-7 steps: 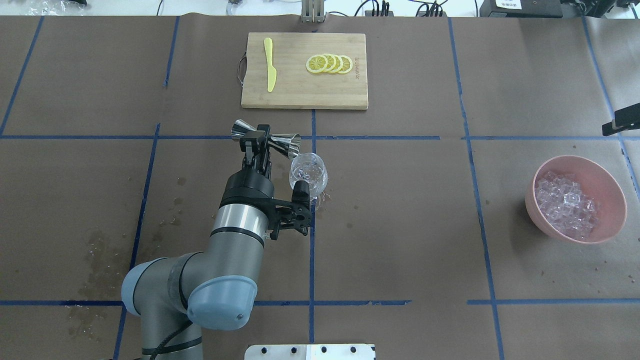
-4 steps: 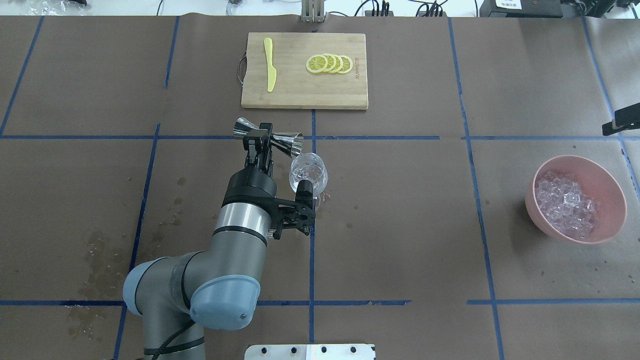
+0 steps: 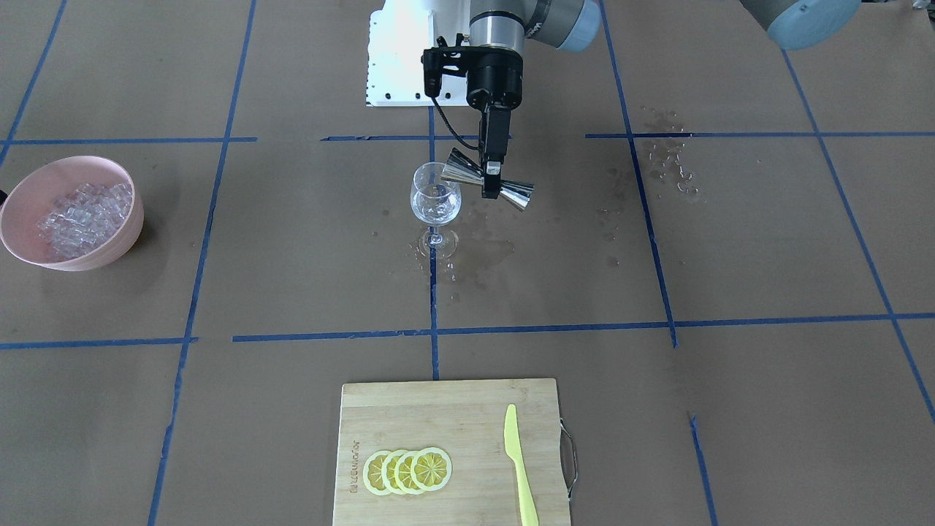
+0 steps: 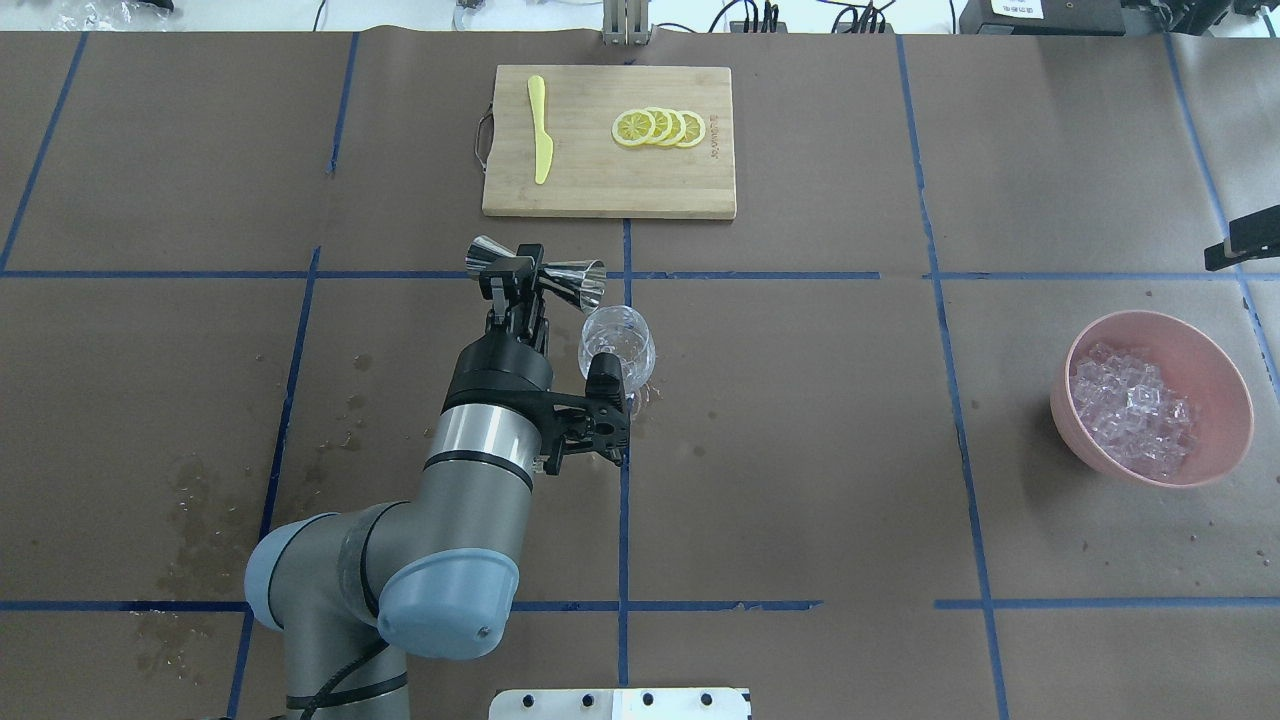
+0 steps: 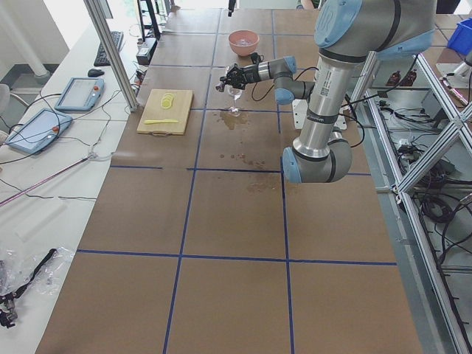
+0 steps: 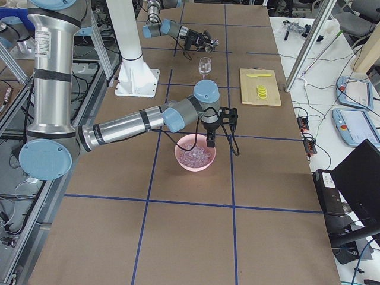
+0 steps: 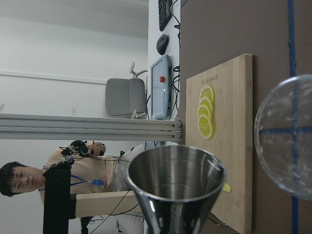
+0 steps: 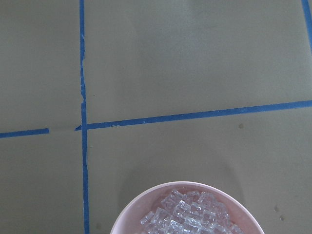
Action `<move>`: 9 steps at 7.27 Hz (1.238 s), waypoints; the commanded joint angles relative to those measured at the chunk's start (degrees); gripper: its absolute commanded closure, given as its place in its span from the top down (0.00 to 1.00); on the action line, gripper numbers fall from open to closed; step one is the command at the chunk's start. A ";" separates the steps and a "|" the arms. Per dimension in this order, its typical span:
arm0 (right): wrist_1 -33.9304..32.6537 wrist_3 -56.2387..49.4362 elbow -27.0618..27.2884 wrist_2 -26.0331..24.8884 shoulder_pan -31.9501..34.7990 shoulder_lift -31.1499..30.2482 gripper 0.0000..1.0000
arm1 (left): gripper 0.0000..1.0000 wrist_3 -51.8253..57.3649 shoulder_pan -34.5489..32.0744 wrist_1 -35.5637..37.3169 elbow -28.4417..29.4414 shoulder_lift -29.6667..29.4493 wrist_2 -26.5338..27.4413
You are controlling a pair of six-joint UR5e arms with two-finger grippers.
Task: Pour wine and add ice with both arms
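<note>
Steel jigger [image 4: 575,282]: clamped at its waist by left pincer [image 4: 513,275], beside glass [image 4: 620,335].
Right pincer [image 6: 210,142]: over bowl [image 6: 178,155] of ice [image 6: 196,156]; wide open, empty.

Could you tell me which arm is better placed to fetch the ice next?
Right, probably: the right gripper hangs over the bowl of ice, while the left gripper is shut on the measuring cup beside the glass.

Right claw [image 6: 211,143] (open), seemingly above ice [image 6: 196,156]

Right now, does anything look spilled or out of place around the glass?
Yes: wet stains and droplets darken the paper around the wine glass's foot, near the jigger held by the left gripper; more splashes lie farther toward the robot's left.
</note>
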 commanded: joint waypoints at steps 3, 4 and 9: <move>0.00 0.00 0.02 -0.07 -0.09 0.03 1.00 | 0.00 -14.99 0.00 -0.98 -0.18 0.88 -0.16; 0.00 0.00 0.02 -0.07 0.00 0.03 1.00 | 0.00 -14.91 -0.08 -2.81 -0.70 2.71 -0.16; 1.39 2.87 0.02 -3.74 -2.97 -0.23 1.00 | 0.00 -14.03 -0.61 -31.44 -2.63 27.02 -0.16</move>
